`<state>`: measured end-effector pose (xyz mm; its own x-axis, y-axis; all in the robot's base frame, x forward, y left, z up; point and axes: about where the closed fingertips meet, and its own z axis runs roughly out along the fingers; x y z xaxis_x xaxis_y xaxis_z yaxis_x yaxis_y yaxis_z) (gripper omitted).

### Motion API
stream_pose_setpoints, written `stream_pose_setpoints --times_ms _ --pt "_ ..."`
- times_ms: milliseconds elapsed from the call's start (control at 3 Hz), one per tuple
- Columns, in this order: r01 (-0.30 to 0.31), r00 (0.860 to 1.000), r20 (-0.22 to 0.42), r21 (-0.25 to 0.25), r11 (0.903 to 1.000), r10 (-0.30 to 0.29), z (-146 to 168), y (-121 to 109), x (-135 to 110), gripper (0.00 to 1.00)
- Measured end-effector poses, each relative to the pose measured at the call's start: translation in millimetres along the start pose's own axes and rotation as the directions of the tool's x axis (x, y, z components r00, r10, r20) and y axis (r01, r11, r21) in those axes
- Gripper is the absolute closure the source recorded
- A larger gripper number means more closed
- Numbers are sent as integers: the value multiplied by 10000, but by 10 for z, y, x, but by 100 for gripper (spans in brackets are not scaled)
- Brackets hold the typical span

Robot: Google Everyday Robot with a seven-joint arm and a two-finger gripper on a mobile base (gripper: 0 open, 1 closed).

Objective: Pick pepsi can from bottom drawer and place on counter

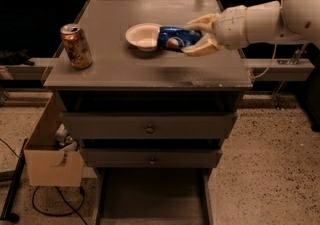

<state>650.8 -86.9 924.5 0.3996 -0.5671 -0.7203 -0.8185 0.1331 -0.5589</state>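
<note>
The blue pepsi can [175,38] lies on its side in the air above the grey counter [120,66], held between the cream fingers of my gripper [196,36], which is shut on it. The arm reaches in from the right. The can's far end overlaps the rim of a white bowl in this view. At the bottom of the cabinet the bottom drawer [152,200] stands pulled out, with a bare grey floor.
A white bowl [141,36] sits mid-counter and a gold-brown can [76,46] stands upright at the counter's left. Two knobbed drawers [149,128] are shut above the bottom one. A cardboard box [52,161] and cables lie on the floor at the left.
</note>
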Motion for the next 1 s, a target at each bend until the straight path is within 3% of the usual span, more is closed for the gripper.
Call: stream_pose_setpoints --times_ms 333,667,1000 --pt "-299 9995 124 222 9993 296 183 -30 162 100" --pt "-298 9995 125 220 9993 296 184 -29 161 100" --pt "-444 9986 -288 -378 9983 433 147 416 319 100"
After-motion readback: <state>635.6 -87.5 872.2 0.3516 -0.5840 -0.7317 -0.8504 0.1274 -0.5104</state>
